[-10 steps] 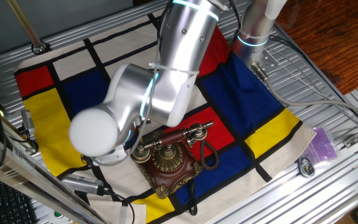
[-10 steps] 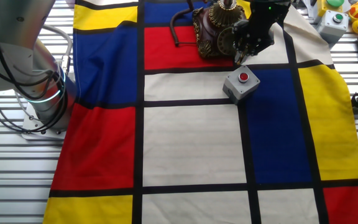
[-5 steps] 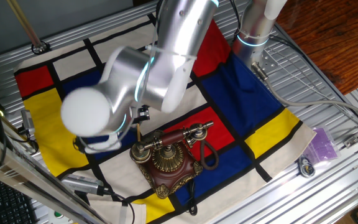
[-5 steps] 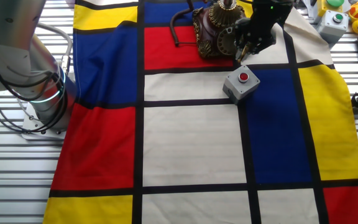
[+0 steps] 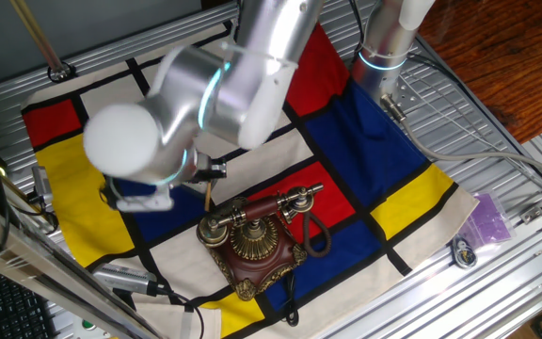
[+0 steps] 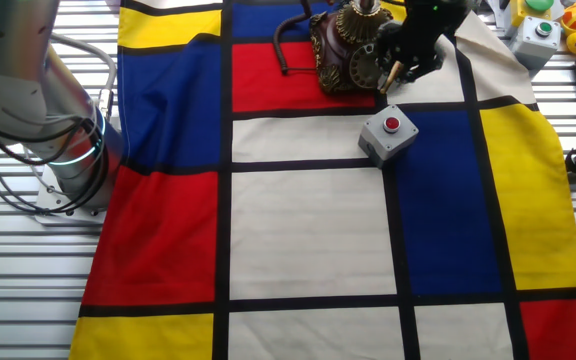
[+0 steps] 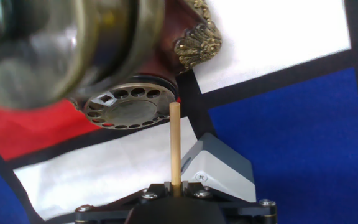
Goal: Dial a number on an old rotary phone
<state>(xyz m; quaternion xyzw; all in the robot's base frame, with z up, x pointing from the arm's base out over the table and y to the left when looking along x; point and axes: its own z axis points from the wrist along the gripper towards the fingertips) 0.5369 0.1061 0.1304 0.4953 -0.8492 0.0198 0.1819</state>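
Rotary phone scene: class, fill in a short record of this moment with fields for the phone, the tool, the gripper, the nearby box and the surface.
phone: old rotary phone, dark red-brown base, brass dial, handset resting on the cradle
tool: thin wooden stick held in the gripper, tip at the dial's rim; contact cannot be told
gripper: shut on the stick, beside the phone's dial side
box: small grey box with a red button, in front of the phone
surface: cloth of red, blue, yellow and white blocks
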